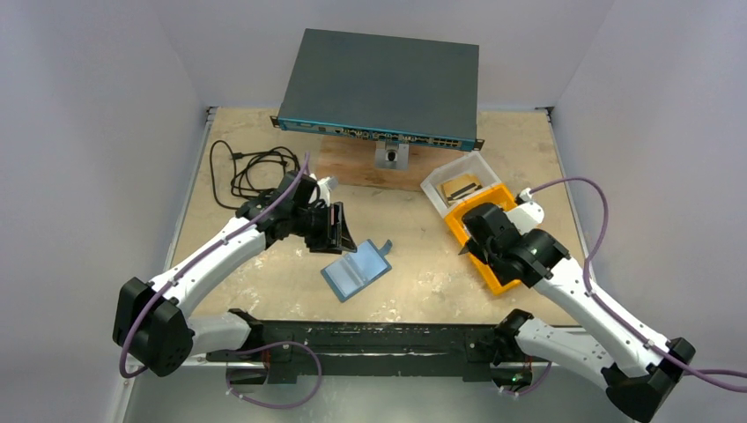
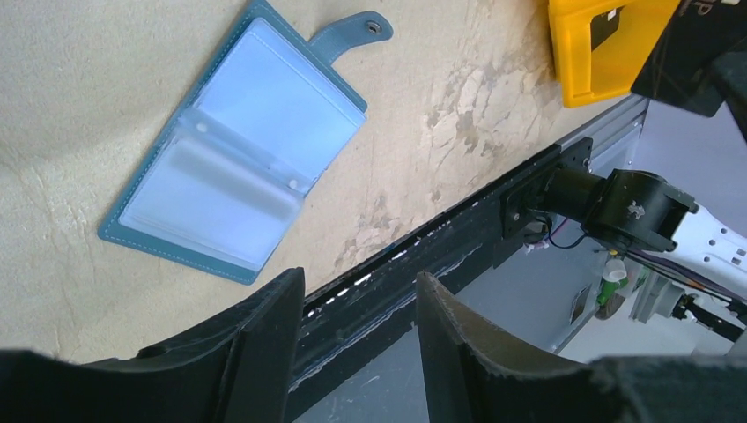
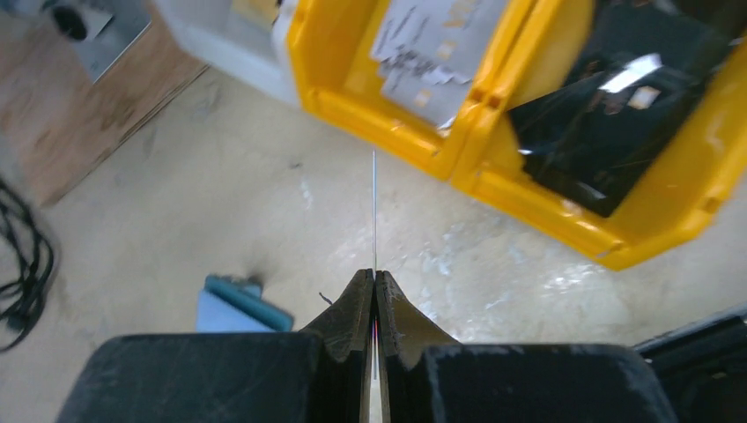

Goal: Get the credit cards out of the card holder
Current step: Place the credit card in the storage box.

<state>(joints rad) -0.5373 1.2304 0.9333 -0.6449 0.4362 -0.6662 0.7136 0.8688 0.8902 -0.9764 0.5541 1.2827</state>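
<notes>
The teal-blue card holder (image 1: 357, 270) lies open on the table with its snap tab pointing far right. Its clear inner pockets face up in the left wrist view (image 2: 233, 150), and one corner shows in the right wrist view (image 3: 238, 304). My left gripper (image 1: 339, 231) is open and empty, just left of and above the holder (image 2: 359, 286). My right gripper (image 1: 469, 247) is shut on a thin credit card (image 3: 373, 211), seen edge-on, held above the table beside the orange bin (image 1: 498, 284). A pale card (image 3: 432, 53) and a black card (image 3: 608, 132) lie in the bin.
A clear plastic tub (image 1: 458, 172) stands behind the orange bin. A dark network switch (image 1: 383, 84) rests on a wood board (image 1: 352, 167) at the back. A black cable (image 1: 251, 167) is coiled at the far left. A black rail (image 1: 370, 339) runs along the near edge.
</notes>
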